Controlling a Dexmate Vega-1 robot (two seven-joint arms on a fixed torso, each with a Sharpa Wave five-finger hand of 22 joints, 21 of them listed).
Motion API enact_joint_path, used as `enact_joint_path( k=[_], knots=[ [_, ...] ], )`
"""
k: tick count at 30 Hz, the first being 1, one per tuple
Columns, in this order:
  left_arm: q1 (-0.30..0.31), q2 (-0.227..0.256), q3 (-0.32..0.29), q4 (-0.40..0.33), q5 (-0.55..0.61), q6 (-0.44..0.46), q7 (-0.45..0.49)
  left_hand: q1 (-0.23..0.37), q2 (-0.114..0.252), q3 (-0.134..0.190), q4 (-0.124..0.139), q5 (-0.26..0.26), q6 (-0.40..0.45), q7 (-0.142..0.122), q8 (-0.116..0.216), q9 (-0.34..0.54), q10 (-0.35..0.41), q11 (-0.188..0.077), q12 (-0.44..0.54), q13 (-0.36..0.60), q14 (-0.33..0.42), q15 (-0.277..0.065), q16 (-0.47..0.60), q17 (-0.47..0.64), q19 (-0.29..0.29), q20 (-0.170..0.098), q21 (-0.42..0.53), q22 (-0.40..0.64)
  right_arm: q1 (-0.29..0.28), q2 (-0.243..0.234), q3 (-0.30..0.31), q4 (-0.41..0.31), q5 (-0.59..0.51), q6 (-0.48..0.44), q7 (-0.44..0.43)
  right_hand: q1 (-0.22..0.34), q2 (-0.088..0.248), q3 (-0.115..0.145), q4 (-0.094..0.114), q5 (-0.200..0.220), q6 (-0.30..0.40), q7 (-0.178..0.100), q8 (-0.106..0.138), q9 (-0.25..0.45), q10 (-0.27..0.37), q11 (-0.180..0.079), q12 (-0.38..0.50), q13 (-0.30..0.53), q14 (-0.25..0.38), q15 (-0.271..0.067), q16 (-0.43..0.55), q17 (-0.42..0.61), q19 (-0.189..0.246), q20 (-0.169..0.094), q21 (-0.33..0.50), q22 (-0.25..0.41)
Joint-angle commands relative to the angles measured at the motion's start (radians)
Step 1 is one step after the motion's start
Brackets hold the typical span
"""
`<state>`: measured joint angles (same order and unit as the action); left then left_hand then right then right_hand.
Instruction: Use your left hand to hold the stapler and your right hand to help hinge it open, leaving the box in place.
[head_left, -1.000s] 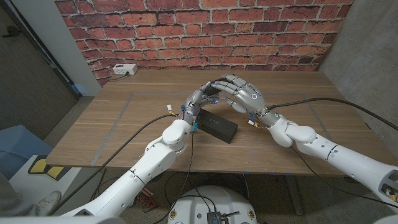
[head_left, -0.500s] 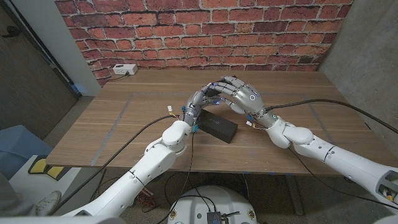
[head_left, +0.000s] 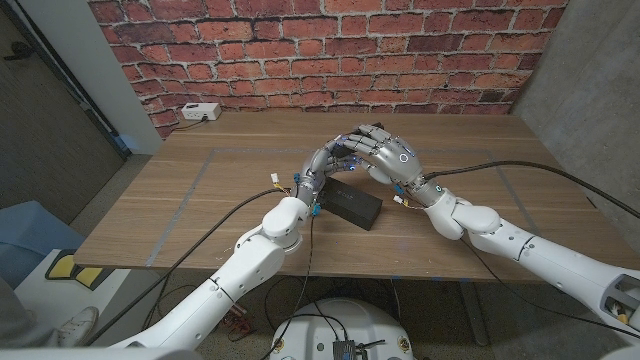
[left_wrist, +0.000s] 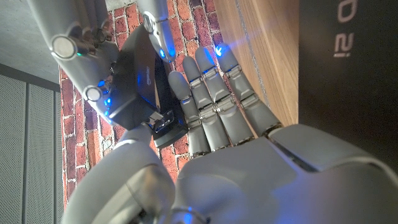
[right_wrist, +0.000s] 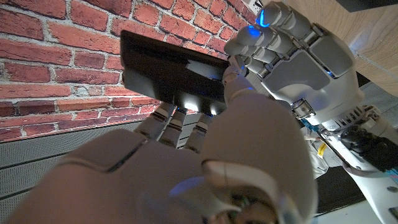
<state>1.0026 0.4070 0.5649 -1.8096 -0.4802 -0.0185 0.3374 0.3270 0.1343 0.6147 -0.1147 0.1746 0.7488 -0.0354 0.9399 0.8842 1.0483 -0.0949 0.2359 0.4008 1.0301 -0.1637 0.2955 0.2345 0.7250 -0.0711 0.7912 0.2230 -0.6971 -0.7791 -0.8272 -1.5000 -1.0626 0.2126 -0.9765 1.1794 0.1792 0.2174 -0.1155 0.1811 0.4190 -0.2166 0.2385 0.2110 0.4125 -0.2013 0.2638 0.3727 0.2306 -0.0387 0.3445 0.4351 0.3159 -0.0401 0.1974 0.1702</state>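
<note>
Here both hands meet above the counter (head_left: 200, 180), just behind the black box (head_left: 350, 203). The left hand (head_left: 322, 165) clamps the stapler (left_wrist: 140, 74) from one side, apparently to steady it, while the right hand (head_left: 385, 155) wraps its fingers (right_wrist: 180, 121) over the dark body, seemingly to swing it open.

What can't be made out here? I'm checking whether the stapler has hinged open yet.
- Stapler: in the head view both robot hands cover it, left and right.
- Hinge opening: wrist views show only dark slabs between fingers; how far it is open can't be told.
- Box: its far edge is hidden under the left hand; in the left wrist view it is cut off at the edge.
</note>
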Motion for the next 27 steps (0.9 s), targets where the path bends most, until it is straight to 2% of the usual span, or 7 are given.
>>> enact_joint_path(
  k=[1, 3, 9, 14, 17, 23, 27],
  knots=[
    [0.010, -0.001, -0.001, 0.000, -0.008, -0.010, 0.001, 0.044, 0.051, 0.202, 0.141, 0.006, 0.060, -0.050, 0.007, 0.001, 0.008, -0.003, -0.002, 0.002, 0.006, -0.047, 0.005, 0.003, -0.005, -0.024, 0.009, 0.000, 0.008, 0.020, -0.012, 0.032, 0.015, 0.009, -0.046, 0.014, 0.005, 0.017, 0.006, 0.002, 0.055, -0.001, 0.016, 0.004, 0.054, 0.002, 0.017, -0.002, 0.036, -0.194, 0.024, 0.025, 0.026, -0.107, 0.012, 0.005],
    [0.009, -0.002, -0.001, 0.001, -0.010, -0.011, -0.001, 0.044, 0.051, 0.202, 0.140, 0.007, 0.061, -0.050, 0.009, 0.002, 0.008, -0.002, -0.002, 0.001, 0.007, -0.048, 0.006, 0.004, -0.006, -0.024, 0.010, 0.000, 0.011, 0.023, -0.016, 0.039, 0.017, 0.016, -0.055, 0.017, 0.005, 0.024, 0.010, 0.003, 0.096, 0.001, 0.022, 0.005, 0.106, 0.004, 0.023, -0.014, 0.048, -0.195, 0.032, 0.039, 0.029, -0.107, 0.011, 0.006],
    [-0.006, 0.011, 0.006, 0.008, -0.021, -0.001, -0.038, 0.046, 0.055, 0.202, 0.134, 0.008, 0.072, -0.055, 0.012, -0.003, 0.029, -0.002, 0.007, 0.006, 0.032, -0.049, 0.019, 0.005, -0.008, -0.025, 0.017, -0.002, 0.025, 0.033, -0.024, 0.066, 0.029, 0.045, -0.084, 0.011, 0.016, 0.051, 0.036, 0.006, 0.202, 0.005, 0.043, 0.006, 0.185, 0.002, 0.026, -0.038, 0.087, -0.198, 0.045, 0.060, 0.047, -0.117, 0.016, 0.008],
    [-0.015, 0.011, 0.010, 0.021, -0.032, -0.004, -0.062, 0.046, 0.053, 0.201, 0.132, 0.009, 0.076, -0.049, 0.009, -0.012, 0.031, -0.003, 0.009, 0.008, 0.035, -0.049, 0.021, 0.006, -0.008, -0.025, 0.021, -0.002, 0.041, 0.043, -0.032, 0.090, 0.037, 0.073, -0.109, 0.006, 0.016, 0.082, 0.056, 0.006, 0.258, 0.008, 0.044, 0.004, 0.239, 0.004, 0.026, -0.056, 0.146, -0.199, 0.051, 0.066, 0.078, -0.120, 0.026, 0.010],
    [-0.020, 0.013, 0.013, 0.025, -0.035, -0.003, -0.072, 0.045, 0.053, 0.201, 0.132, 0.009, 0.081, -0.042, 0.007, -0.020, 0.031, -0.005, 0.009, 0.010, 0.035, -0.048, 0.021, 0.005, -0.009, -0.025, 0.023, -0.003, 0.050, 0.053, -0.037, 0.106, 0.042, 0.090, -0.127, 0.002, 0.016, 0.104, 0.068, 0.006, 0.305, 0.010, 0.044, 0.003, 0.282, 0.007, 0.028, -0.067, 0.178, -0.200, 0.046, 0.068, 0.081, -0.120, 0.027, 0.012],
    [-0.026, 0.018, 0.017, 0.022, -0.044, 0.015, -0.083, 0.044, 0.052, 0.201, 0.129, 0.009, 0.085, -0.040, 0.002, -0.034, 0.026, 0.001, 0.007, 0.013, 0.032, -0.049, 0.020, 0.004, -0.011, -0.025, 0.028, -0.004, 0.065, 0.074, -0.041, 0.129, 0.050, 0.110, -0.140, -0.003, 0.015, 0.119, 0.078, 0.005, 0.334, 0.011, 0.036, 0.002, 0.329, 0.018, 0.037, -0.076, 0.211, -0.200, 0.046, 0.075, 0.083, -0.118, 0.028, 0.013],
    [-0.028, 0.020, 0.021, 0.021, -0.051, 0.026, -0.088, 0.048, 0.044, 0.200, 0.114, 0.010, 0.096, -0.038, -0.001, -0.049, 0.037, -0.003, 0.007, 0.008, 0.034, -0.049, 0.021, 0.003, -0.009, -0.025, 0.033, -0.005, 0.056, 0.091, -0.019, 0.138, 0.048, 0.129, -0.140, -0.005, 0.014, 0.125, 0.080, 0.005, 0.344, 0.016, 0.028, 0.001, 0.365, 0.015, 0.055, -0.068, 0.234, -0.201, 0.047, 0.081, 0.087, -0.117, 0.030, 0.013]
  ],
)
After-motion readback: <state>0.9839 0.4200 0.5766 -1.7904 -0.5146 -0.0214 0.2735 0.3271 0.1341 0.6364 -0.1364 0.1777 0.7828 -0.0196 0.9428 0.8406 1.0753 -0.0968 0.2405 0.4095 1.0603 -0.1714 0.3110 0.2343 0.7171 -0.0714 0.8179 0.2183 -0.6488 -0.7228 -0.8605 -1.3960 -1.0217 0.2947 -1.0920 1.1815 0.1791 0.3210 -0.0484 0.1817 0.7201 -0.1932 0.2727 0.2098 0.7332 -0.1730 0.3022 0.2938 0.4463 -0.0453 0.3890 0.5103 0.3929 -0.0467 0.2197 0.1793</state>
